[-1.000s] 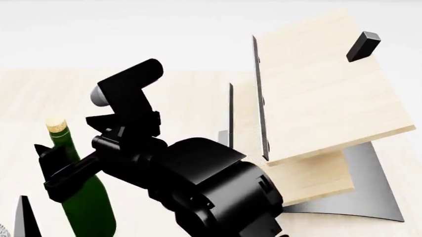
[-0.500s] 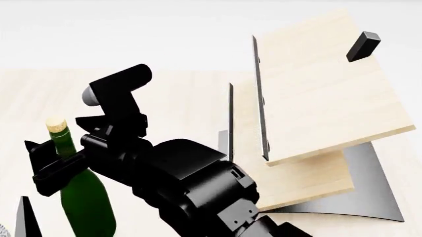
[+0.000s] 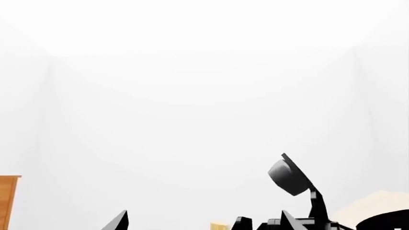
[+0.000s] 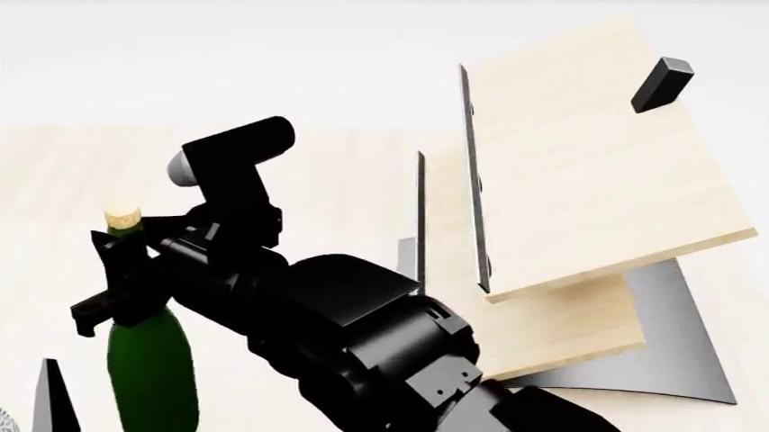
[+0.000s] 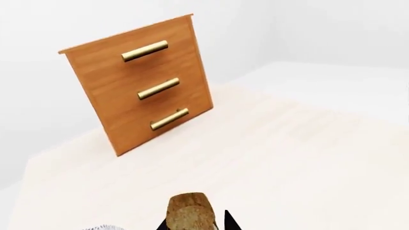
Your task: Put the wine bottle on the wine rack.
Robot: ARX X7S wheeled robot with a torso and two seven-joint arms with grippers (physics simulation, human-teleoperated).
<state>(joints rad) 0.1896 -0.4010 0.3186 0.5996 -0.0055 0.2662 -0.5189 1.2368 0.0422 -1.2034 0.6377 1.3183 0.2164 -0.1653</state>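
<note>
The wine bottle (image 4: 150, 360), dark green with a tan cork (image 4: 121, 219), stands about upright at the left of the head view. My right gripper (image 4: 121, 274) reaches across from the right and is shut on its neck just below the cork. In the right wrist view the cork (image 5: 189, 213) fills the gap between the fingers. The wine rack (image 4: 589, 180), slanted light wood panels with a black peg (image 4: 661, 83) and a grey base (image 4: 685, 351), stands to the right, apart from the bottle. My left gripper (image 3: 203, 221) is open low beside the bottle, one fingertip (image 4: 49, 396) showing.
A reddish-brown cabinet (image 5: 141, 86) with brass handles stands on the light wood table (image 4: 348, 180) beyond the bottle. A patterned bowl rim (image 4: 6, 423) shows at the lower left corner. My right arm's bulky joints (image 4: 360, 333) hide the table between the bottle and the rack.
The right gripper swung left, then came back up against the neck. The bottle's cork has shifted right and slightly up, and the bottle now stands straighter.
</note>
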